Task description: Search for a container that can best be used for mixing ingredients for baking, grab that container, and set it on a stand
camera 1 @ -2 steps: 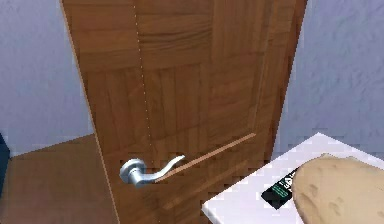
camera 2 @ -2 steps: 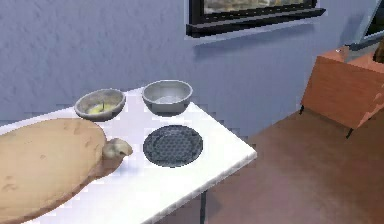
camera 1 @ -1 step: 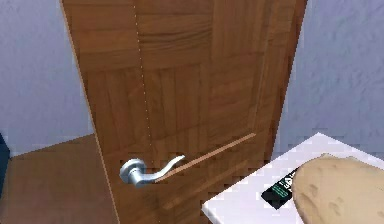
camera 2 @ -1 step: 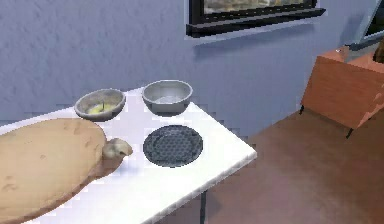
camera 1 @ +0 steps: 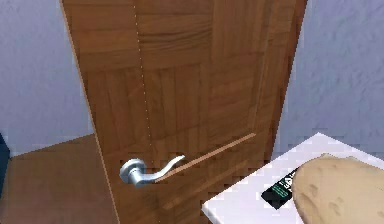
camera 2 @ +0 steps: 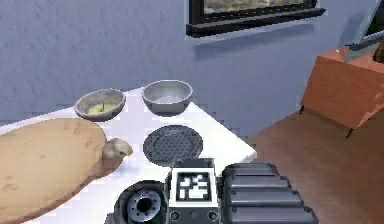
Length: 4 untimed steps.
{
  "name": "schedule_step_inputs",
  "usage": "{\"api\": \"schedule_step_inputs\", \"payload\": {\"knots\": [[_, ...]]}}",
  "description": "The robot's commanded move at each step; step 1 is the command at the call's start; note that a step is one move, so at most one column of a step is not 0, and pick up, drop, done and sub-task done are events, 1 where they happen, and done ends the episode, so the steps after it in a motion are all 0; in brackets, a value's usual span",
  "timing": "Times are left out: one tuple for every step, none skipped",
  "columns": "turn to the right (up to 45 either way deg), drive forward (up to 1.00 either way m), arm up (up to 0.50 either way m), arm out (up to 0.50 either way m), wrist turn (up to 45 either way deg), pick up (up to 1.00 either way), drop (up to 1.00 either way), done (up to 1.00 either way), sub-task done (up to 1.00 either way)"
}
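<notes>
Arm side view shows a white desk [camera 2: 215,135] carrying two bowls in the upper middle of the frame. One is a grey metal bowl [camera 2: 168,96], empty. Just left of it is a second bowl [camera 2: 100,103] with pale yellow-green contents. The metal bowl is judged the mixing container sought. Below it lies a dark round disc [camera 2: 173,145], apart from both bowls, and a large tan lump [camera 2: 45,170] occupies the lower left. The gripper [camera 2: 143,206] sits at the bottom edge beside its white marker square [camera 2: 195,190] — its far end is not legible, so neither its width nor whether it holds anything can be told. Forward view shows a wooden door [camera 1: 180,90] with a metal handle [camera 1: 150,170], and the desk corner at lower right.

Assessment: the search looks complete, and the grasp is the step in hand. The next move calls for reaching up-frame past the disc to the metal bowl, keeping off its neighbour. No stand is identified with certainty.
</notes>
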Motion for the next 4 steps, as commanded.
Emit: {"api": "schedule_step_inputs", "payload": {"knots": [[0.0,0.00,0.00,0.38,0.0,0.00,0.00,0.00,0.00],[0.0,0.00,0.00,0.00,45.0,0.00,0.00,0.00,0.00],[0.0,0.00,0.00,0.00,45.0,0.00,0.00,0.00,0.00],[0.0,0.00,0.00,0.00,45.0,0.00,0.00,0.00,0.00]]}}
